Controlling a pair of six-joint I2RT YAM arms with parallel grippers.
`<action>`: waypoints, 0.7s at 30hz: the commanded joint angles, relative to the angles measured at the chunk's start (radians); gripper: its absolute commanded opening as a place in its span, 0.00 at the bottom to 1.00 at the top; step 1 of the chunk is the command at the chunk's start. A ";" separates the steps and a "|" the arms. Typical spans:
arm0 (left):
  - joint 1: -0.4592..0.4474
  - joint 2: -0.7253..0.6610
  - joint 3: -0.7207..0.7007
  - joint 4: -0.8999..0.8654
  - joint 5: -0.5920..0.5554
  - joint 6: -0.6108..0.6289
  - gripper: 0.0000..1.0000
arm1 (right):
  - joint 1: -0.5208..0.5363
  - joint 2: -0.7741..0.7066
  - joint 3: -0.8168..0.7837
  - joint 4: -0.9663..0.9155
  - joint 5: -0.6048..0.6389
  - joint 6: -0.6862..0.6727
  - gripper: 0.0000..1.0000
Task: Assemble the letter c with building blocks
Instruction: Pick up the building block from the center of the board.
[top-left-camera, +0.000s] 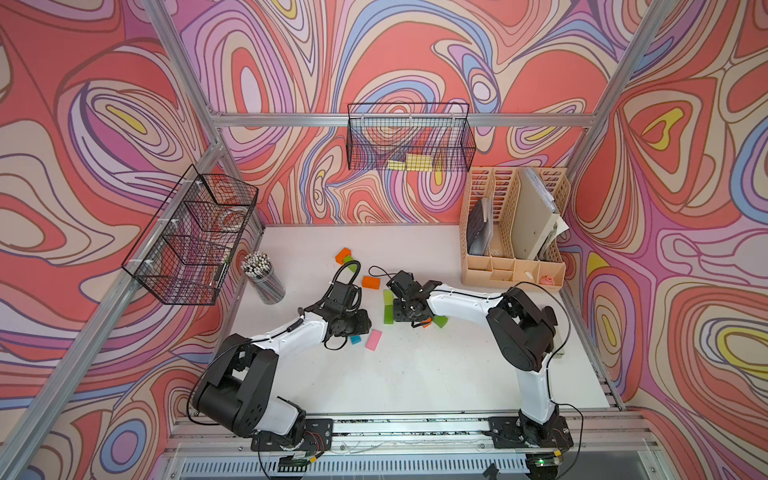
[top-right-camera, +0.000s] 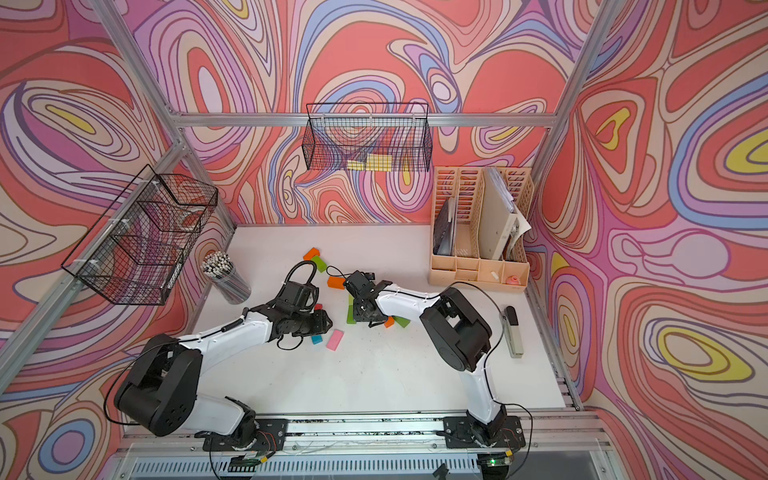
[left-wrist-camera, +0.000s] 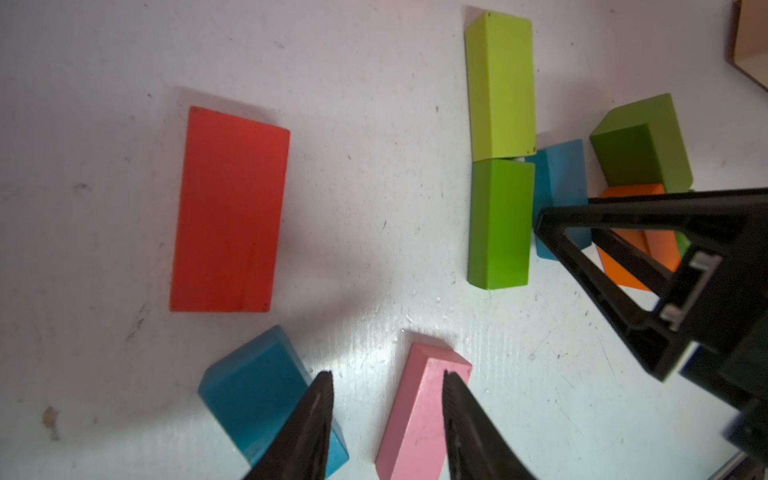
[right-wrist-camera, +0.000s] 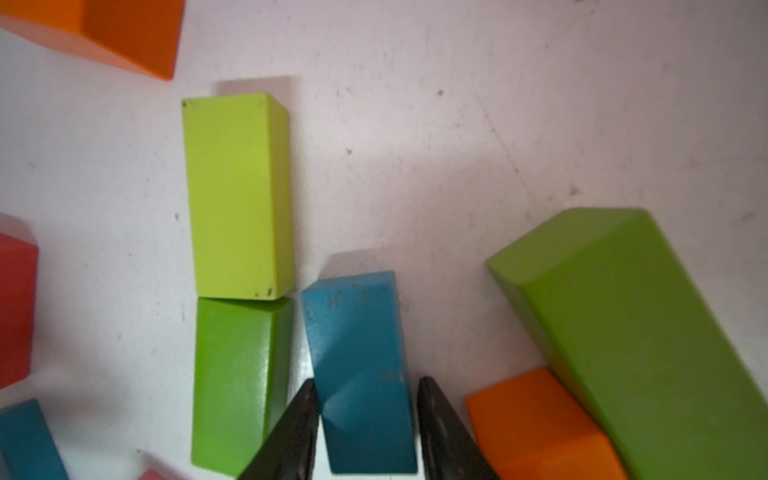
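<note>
Building blocks lie scattered on the white table (top-left-camera: 415, 374). A lime block (right-wrist-camera: 239, 195) and a green block (right-wrist-camera: 237, 382) lie end to end in a line. Beside them is a blue block (right-wrist-camera: 357, 365), and my right gripper (right-wrist-camera: 368, 382) is closing on it, one finger on each long side. A dark green block (right-wrist-camera: 636, 332) and an orange block (right-wrist-camera: 540, 424) lie just past it. My left gripper (left-wrist-camera: 386, 374) hangs open over bare table between another blue block (left-wrist-camera: 253, 395) and a pink block (left-wrist-camera: 415, 415). A red block (left-wrist-camera: 230, 208) lies flat nearby.
Two orange blocks (top-left-camera: 370, 282) (top-left-camera: 343, 253) and a green one (top-left-camera: 351, 262) lie further back. A pencil cup (top-left-camera: 264, 276) stands at the left and a desk organizer (top-left-camera: 515, 232) at the back right. Wire baskets (top-left-camera: 191, 237) (top-left-camera: 409, 137) hang on the walls. A stapler (top-right-camera: 513, 332) lies at the right.
</note>
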 joint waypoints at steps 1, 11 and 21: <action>0.008 0.016 0.001 -0.009 -0.014 0.003 0.46 | -0.010 0.030 0.017 -0.001 0.007 -0.016 0.39; 0.009 0.009 0.001 -0.004 -0.003 0.011 0.46 | -0.028 -0.006 0.071 -0.002 0.057 -0.098 0.27; 0.010 -0.004 -0.006 0.004 0.004 0.015 0.46 | -0.111 -0.038 0.131 0.013 -0.112 -0.450 0.22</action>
